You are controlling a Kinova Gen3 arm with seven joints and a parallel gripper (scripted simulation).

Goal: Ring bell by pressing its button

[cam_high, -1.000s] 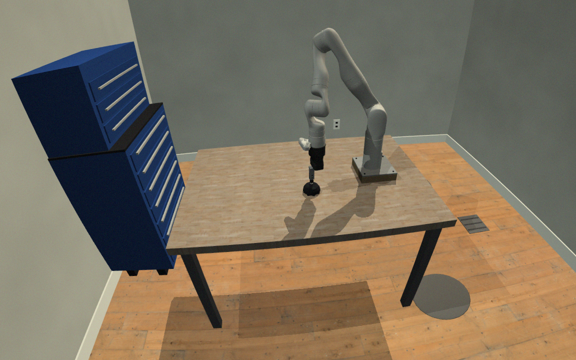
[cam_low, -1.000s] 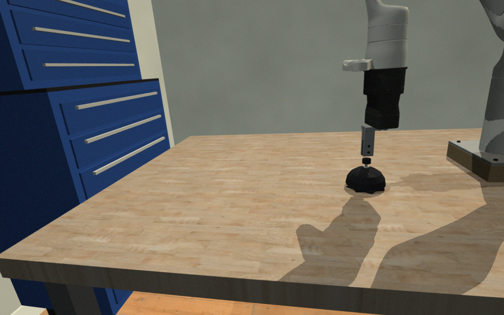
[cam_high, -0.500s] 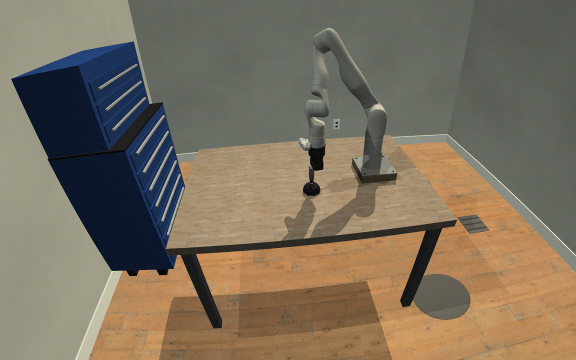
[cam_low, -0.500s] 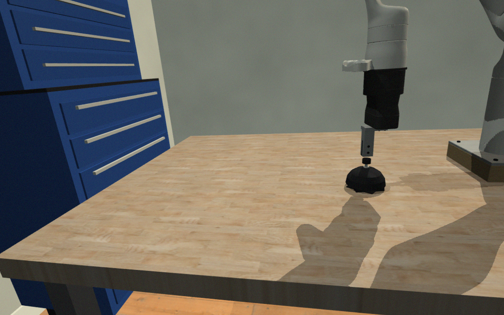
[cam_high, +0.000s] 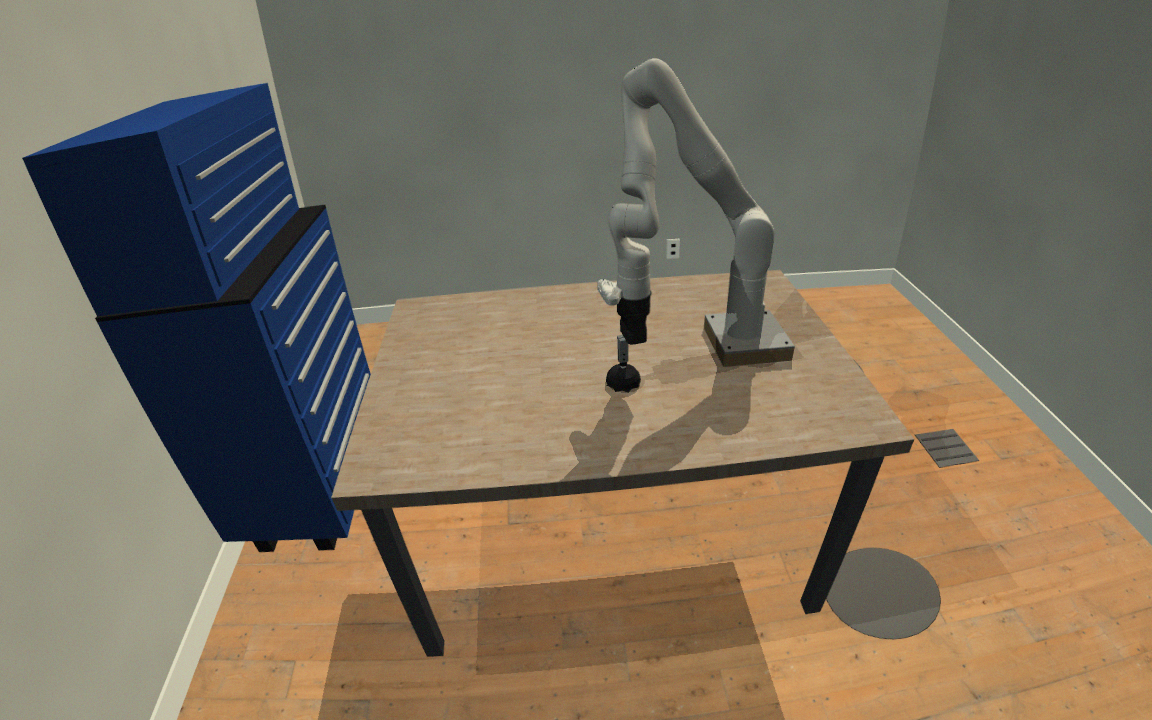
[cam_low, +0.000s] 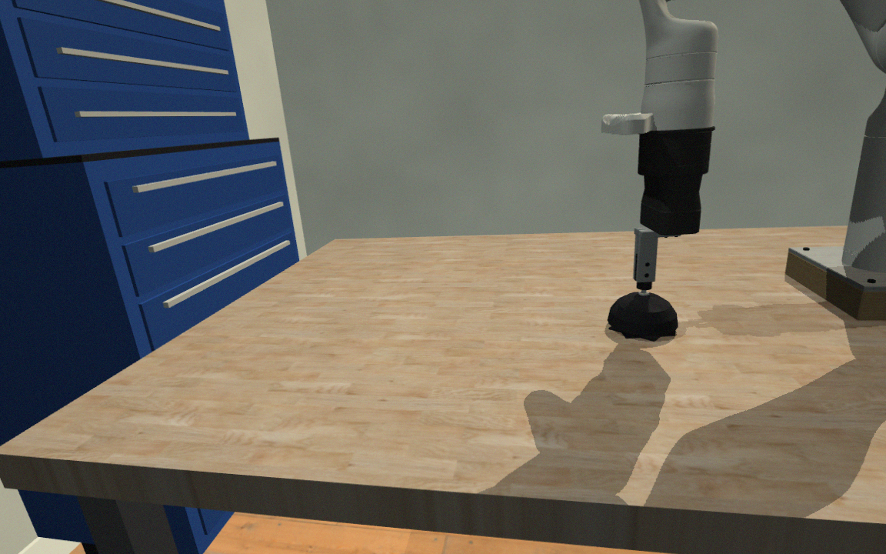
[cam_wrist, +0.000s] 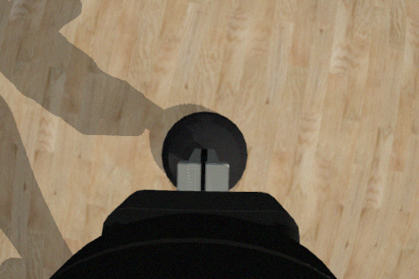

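A black dome-shaped bell (cam_low: 642, 317) stands on the wooden table near its middle; it also shows in the top view (cam_high: 622, 377) and the wrist view (cam_wrist: 204, 148). My gripper (cam_low: 644, 282) points straight down, fingers shut with nothing between them. The fingertips rest on the bell's button (cam_low: 644, 292) at the top of the dome, and only a thin sliver of the button shows above it. In the wrist view the shut fingers (cam_wrist: 202, 176) cover the middle of the bell and hide the button.
The arm's base plate (cam_high: 747, 338) is bolted to the table to the right of the bell. A tall blue drawer cabinet (cam_high: 204, 295) stands off the table's left edge.
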